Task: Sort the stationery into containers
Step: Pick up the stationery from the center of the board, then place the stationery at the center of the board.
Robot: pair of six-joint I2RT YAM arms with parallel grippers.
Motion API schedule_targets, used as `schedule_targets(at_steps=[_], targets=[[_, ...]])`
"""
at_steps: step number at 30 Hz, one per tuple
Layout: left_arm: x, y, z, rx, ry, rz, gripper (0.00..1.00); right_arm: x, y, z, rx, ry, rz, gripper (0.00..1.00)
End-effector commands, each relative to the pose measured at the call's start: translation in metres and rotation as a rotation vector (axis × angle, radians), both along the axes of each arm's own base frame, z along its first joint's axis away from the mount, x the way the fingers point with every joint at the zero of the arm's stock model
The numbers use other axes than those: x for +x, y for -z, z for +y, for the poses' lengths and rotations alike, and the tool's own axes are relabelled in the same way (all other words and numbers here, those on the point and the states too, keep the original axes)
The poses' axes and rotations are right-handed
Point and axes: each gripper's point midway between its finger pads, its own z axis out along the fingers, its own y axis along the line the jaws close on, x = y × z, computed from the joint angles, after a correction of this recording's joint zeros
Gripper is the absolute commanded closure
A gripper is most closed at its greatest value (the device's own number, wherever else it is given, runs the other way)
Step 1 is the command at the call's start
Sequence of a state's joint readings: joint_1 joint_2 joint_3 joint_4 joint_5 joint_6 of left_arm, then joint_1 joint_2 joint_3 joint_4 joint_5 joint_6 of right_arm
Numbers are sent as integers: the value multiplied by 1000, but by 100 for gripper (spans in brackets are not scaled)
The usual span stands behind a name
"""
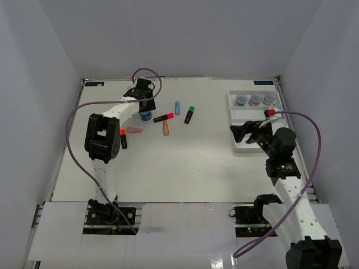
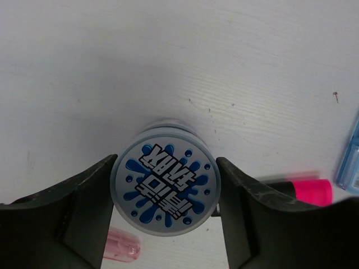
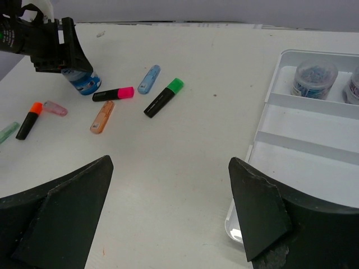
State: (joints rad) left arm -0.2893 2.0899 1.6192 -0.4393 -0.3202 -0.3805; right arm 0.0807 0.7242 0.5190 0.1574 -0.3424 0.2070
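At the left, a black highlighter with orange cap (image 1: pixel 123 138) lies on the table (image 1: pixel 185 168), close by the left arm's elbow. A pastel pink highlighter (image 1: pixel 133 130) is just beside it. Next, the left gripper (image 2: pixel 166 168) points down over the blue-patterned jar (image 2: pixel 165 190). Its fingers (image 2: pixel 90 207) sit one on each side of the lid and meet its rim, clamped on it. The jar stands upright on the table. Right of it is a loose cluster. The black highlighter with pink cap (image 1: pixel 164 117) is just beside the jar, and the pastel orange highlighter (image 1: pixel 166 128) lies nearer the arms. The pastel blue highlighter (image 1: pixel 177 107) lies farther back, with the black highlighter with green cap (image 1: pixel 189 115) to its right. All of them lie flat and apart from one another. Bare table follows, well across to the right gripper (image 3: pixel 169 168). Its jaws are spread wide with nothing between them, and it hangs over the near left part of the white tray (image 1: pixel 247 115). Three grey-lidded jars (image 1: pixel 256 100) stand in a row in the tray's farthest section. The section nearest the arms holds nothing that shows.
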Motion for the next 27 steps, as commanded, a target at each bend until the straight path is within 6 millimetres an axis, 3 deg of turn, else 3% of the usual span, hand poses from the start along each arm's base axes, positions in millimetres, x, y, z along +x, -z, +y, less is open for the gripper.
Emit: schedule_targets(at_steps=[1,2,3,6,11,14,15,16,17,20,23,27], targets=[[8,-33,-10,-56,27,-60,32,-6,-10,4,7,-21,-28,10],[7,-35,-12,-63,33,-63,37,-7,-10,4,5,-22,-27,10],[5,-37,-16,-65,43,-65,49,-7,-9,4,5,-20,-25,10],[1,-50,-20,-74,71,-84,61,-9,-8,5,5,-23,-25,10],[-24,-95,-44,-92,165,-150,62,-13,-4,4,5,-20,-14,10],[-55,-110,-84,-98,278,-170,62,-17,0,6,9,-29,0,10],[-71,-113,-111,-104,344,-174,61,-19,0,7,23,-30,7,10],[-80,-114,-124,-108,377,-181,61,-21,1,10,30,-48,10,10],[-91,-109,-133,-108,401,-170,60,-23,1,12,34,-58,9,10],[-132,-108,-187,-147,518,-161,59,-28,1,16,50,-81,21,10],[-154,-98,-221,-153,584,-149,57,-30,3,14,58,-65,31,10],[-167,-70,-249,-121,610,-117,52,-28,16,4,103,24,117,10]])
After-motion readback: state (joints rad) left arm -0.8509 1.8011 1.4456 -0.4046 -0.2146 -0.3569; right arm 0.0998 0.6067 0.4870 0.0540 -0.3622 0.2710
